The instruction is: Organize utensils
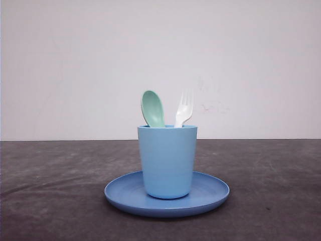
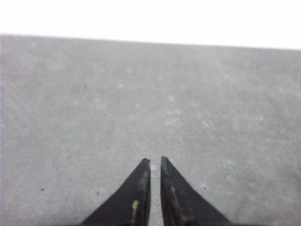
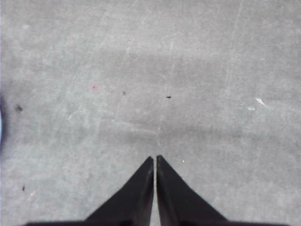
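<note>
- Utensils are both sitting in the light blue cup (image 1: 167,160), pretty much dead centre in the front view.
- The mint-green spoon (image 1: 153,108) is on the left side of the cup, bowl end up, poking above the rim and leaning a bit to the left.
- The white fork (image 1: 184,109) is on the right side of the cup, tines up, tilted slightly to the right. Handles of both are down inside the cup so can't see them.
- Spoon and fork heads are close together but not touching above the rim.
- Cup stands upright on a round blue plate (image 1: 210,193), roughly in the middle of it, plate rim showing all around.
- Plate sits flat on the dark grey counter (image 1: 55,191), with a plain pale wall behind.
- Left claw (image 2: 155,161): seen from its wrist cam, the two black fingers are pinched nearly together with just a thin slit between the tips, nothing in them. It's over bare counter.
- Right claw (image 3: 155,158): same deal, fingers closed up tip to tip with a hairline gap, holding nothing, over speckled grey counter with a few small marks.
- A sliver of blue shows at the edge of the right wrist view, too little to say what it is.
</note>
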### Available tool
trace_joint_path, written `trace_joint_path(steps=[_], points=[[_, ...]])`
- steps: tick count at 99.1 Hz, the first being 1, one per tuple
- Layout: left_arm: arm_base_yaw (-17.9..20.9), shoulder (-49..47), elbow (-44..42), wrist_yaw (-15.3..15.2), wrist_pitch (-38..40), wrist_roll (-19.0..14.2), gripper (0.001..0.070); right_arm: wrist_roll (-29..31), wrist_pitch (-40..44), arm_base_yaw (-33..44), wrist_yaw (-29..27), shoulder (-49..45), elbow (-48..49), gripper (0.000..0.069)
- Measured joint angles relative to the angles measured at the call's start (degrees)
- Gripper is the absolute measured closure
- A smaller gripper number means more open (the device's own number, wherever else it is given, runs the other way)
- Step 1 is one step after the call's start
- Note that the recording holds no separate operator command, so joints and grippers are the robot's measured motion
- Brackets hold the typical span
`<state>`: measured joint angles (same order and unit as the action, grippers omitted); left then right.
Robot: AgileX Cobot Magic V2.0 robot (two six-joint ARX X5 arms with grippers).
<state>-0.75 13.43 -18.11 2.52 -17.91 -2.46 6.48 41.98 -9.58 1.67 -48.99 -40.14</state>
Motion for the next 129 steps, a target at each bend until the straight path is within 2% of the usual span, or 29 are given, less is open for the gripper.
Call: trace_joint_path(steps=[19,45,64,129], points=[[0.0,-8.13,9.18,-0.09,3.21,1.07,0.0697,0.0,0.0,0.0,0.0,0.0,0.0,0.0683],[0.0,-13.25,14.95,-1.03,3.89,1.4,0.0697,0.0,0.0,0.0,0.0,0.0,0.0,0.0683],[-0.13,-13.11,16.2,-1.14,7.48,1.4,0.0697,0.0,-0.2,0.0,0.0,0.0,0.0,0.0683],[-0.28,-13.14,16.28,-1.27,7.45,1.42,0.0697,0.0,-6.78,0.0,0.0,0.0,0.0,0.0683]])
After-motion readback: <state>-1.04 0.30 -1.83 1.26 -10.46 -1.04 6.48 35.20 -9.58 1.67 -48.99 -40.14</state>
